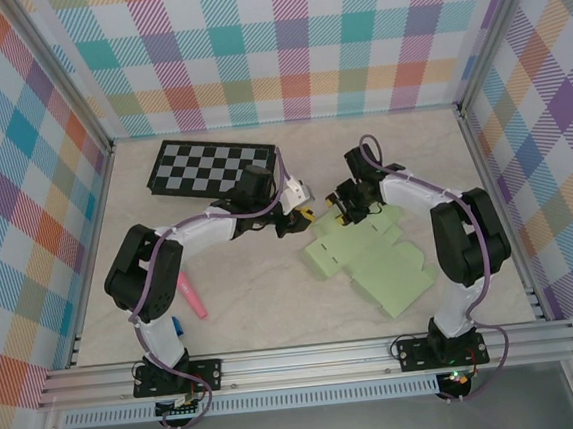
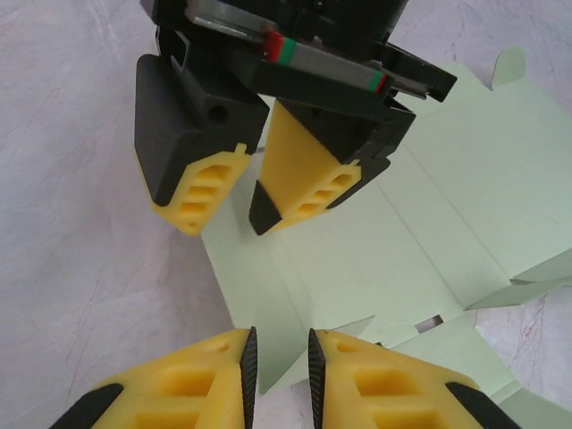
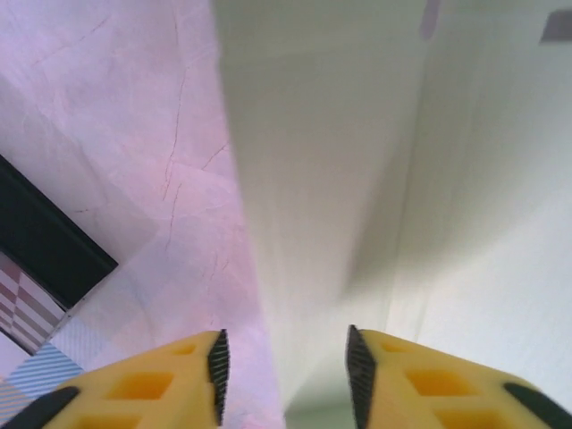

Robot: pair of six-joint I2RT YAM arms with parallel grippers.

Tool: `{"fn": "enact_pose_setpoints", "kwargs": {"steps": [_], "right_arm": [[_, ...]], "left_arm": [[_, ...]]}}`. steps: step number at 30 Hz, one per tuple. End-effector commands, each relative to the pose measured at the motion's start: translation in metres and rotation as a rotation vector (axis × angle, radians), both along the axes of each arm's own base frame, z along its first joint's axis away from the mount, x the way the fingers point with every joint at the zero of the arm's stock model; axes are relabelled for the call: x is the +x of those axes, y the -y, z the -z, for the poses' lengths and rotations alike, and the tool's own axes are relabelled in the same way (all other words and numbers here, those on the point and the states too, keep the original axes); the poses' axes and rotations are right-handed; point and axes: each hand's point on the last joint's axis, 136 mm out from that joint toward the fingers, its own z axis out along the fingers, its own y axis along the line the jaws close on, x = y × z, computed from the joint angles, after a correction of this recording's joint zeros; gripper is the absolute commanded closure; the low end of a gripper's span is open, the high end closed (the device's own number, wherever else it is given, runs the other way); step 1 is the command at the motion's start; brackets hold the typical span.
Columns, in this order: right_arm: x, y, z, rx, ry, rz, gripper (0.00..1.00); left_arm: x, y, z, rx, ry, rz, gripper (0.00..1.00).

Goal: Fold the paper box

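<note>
Marbled table point(image 1: 244, 299) bears box point(image 1: 376, 262) right of centre; right gripper point(image 2: 231, 210), jaws parted, straddles its upper-left edge, apparently to raise a flap, left gripper point(image 2: 281, 362) narrowly ajar, empty, alongside.

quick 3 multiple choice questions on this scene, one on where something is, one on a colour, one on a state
1. Where does the checkerboard lie?
A near right corner
B rear left of the table
C front centre

2. What colour is the paper box?
A pale green
B orange
C dark blue

3. What state is the paper box in?
A closed into a cube
B crumpled into a ball
C spread out, not folded up

Answers: 1 B, the top view shows it at the far left; 2 A, the card is light green; 3 C, its panels and flaps lie spread out.
</note>
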Motion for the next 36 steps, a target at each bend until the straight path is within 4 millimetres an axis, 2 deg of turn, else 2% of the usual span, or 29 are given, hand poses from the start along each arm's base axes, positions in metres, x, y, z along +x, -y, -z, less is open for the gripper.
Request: {"fn": "enact_pose_setpoints", "kwargs": {"steps": [1,4,5,6,7,8,9,12,14,16,18,20,22,25,28,31,36], "right_arm": [[0.004,-0.003,-0.015,-0.001,0.024,0.006,0.71],[0.006,0.000,-0.020,-0.015,0.055,0.003,0.82],[0.006,0.001,-0.022,-0.019,0.063,-0.001,0.83],[0.007,0.002,-0.023,-0.022,0.071,-0.004,0.80],[0.008,0.002,-0.026,-0.021,0.080,-0.009,0.70],[0.008,0.001,-0.028,-0.019,0.083,-0.017,0.51],[0.007,0.001,-0.031,-0.016,0.080,-0.024,0.39],[0.005,0.008,-0.036,-0.059,0.077,-0.031,0.28],[0.007,0.013,-0.040,-0.094,0.109,-0.046,0.26],[0.008,0.018,-0.043,-0.123,0.124,-0.047,0.25],[0.009,0.021,-0.044,-0.144,0.130,-0.045,0.24],[0.011,0.023,-0.046,-0.153,0.136,-0.038,0.24],[0.014,0.023,-0.048,-0.156,0.143,-0.035,0.24],[0.015,0.023,-0.052,-0.165,0.148,-0.040,0.24],[0.013,0.029,-0.055,-0.189,0.152,-0.030,0.24],[0.010,0.034,-0.055,-0.207,0.149,-0.014,0.25],[0.009,0.035,-0.054,-0.205,0.147,-0.015,0.25]], "left_arm": [[-0.006,0.005,-0.001,-0.014,-0.008,0.018,0.76],[-0.006,0.001,-0.006,-0.019,-0.010,-0.001,0.76],[-0.007,0.000,-0.009,-0.021,-0.011,-0.007,0.76],[-0.006,-0.003,-0.011,-0.023,-0.017,-0.018,0.76],[-0.006,-0.006,-0.013,-0.024,-0.029,-0.033,0.76],[-0.004,-0.010,-0.015,-0.028,-0.053,-0.057,0.76],[-0.004,-0.015,-0.017,-0.040,-0.087,-0.081,0.74],[-0.008,-0.028,-0.010,-0.051,-0.252,-0.182,0.67],[-0.007,-0.038,-0.003,-0.070,-0.366,-0.338,0.66],[-0.016,-0.040,-0.008,-0.153,-0.495,-0.444,0.62],[-0.024,-0.039,-0.012,-0.181,-0.595,-0.534,0.48],[-0.029,-0.039,-0.010,-0.174,-0.716,-0.595,0.45],[-0.033,-0.039,0.002,-0.130,-0.866,-0.683,0.44],[-0.052,-0.032,0.019,-0.028,-1.046,-0.748,0.42],[-0.070,-0.024,0.033,0.107,-1.140,-0.783,0.42],[-0.080,-0.012,0.039,0.176,-1.174,-0.752,0.42],[-0.087,-0.030,0.062,0.305,-1.208,-0.868,0.45]]}}
